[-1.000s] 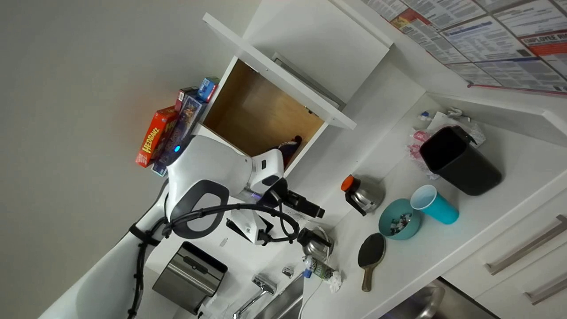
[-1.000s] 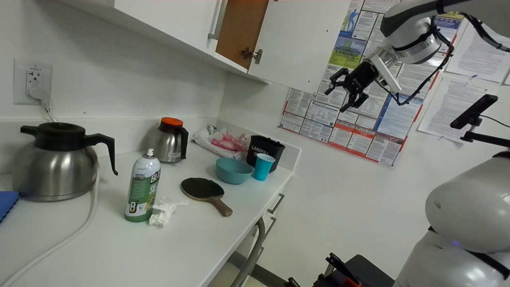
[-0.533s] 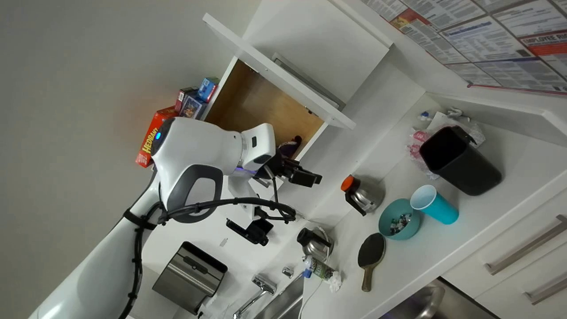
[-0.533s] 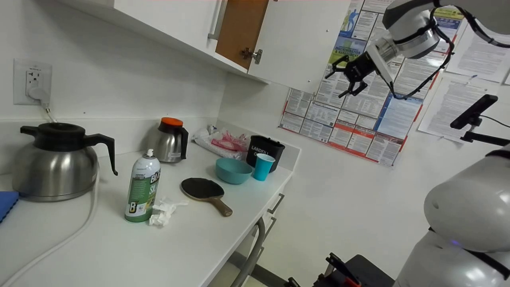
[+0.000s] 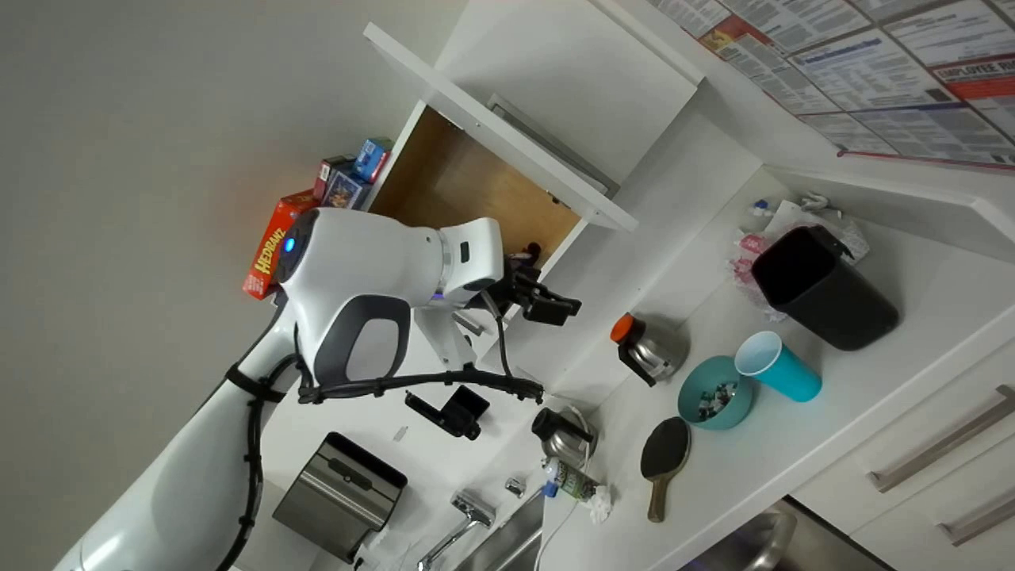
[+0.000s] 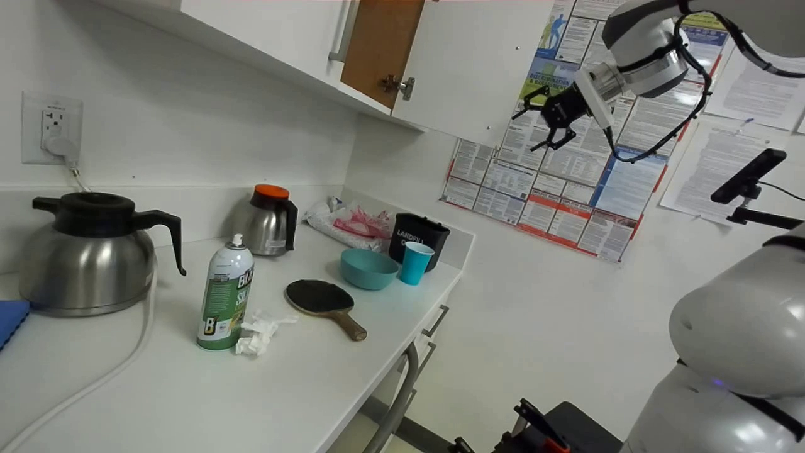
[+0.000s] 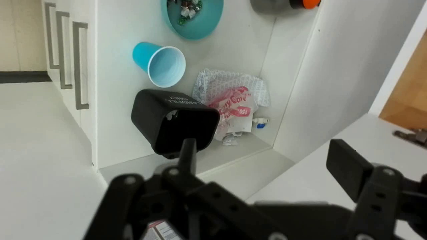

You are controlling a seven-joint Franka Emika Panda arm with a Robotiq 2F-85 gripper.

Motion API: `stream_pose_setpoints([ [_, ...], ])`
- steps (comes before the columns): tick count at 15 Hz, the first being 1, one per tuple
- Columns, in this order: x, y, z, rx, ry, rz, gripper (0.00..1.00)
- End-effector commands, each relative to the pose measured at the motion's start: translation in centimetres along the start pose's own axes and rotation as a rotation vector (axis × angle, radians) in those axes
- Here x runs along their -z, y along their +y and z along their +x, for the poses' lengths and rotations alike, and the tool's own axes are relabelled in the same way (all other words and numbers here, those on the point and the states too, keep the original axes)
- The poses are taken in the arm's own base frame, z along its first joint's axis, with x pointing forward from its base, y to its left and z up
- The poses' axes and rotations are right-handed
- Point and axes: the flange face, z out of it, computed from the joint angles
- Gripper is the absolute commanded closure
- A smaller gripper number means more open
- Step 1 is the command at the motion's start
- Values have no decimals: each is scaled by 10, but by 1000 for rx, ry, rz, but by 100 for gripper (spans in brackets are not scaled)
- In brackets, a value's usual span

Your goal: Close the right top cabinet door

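1. I expect the flat white rectangular cabinet door (image 6: pixel 465 69) to be stiff, slick and light to swing; I'd hook the edge farthest from its white, brown-wood-lined wall cabinet (image 5: pixel 480 170).
2. The door stands wide open, jutting from that cabinet.
3. My black two-fingered tool (image 6: pixel 523 133), fingers spread, empty, hangs out in front of the cabinet, on the door's inner side; I can't judge the gap.

In an exterior view, the spray can (image 6: pixel 226 299) stands on the counter (image 6: pixel 195 402) between the nearer jug (image 6: pixel 88 267) and the paddle (image 6: pixel 319 297), behind which sit the bowl (image 6: pixel 368 270) and, to its right, the cup (image 6: pixel 416 265) (before the bin (image 6: pixel 422 231)).
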Motion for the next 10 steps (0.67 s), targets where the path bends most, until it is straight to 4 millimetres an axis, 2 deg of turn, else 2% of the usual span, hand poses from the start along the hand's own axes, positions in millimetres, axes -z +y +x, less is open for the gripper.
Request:
stream_pose_setpoints([
  [1,-2,0,38,-174,80,48,0],
  [6,-1,3,80,-407,168,131,0],
  [10,14,10,106,-585,223,213,0],
])
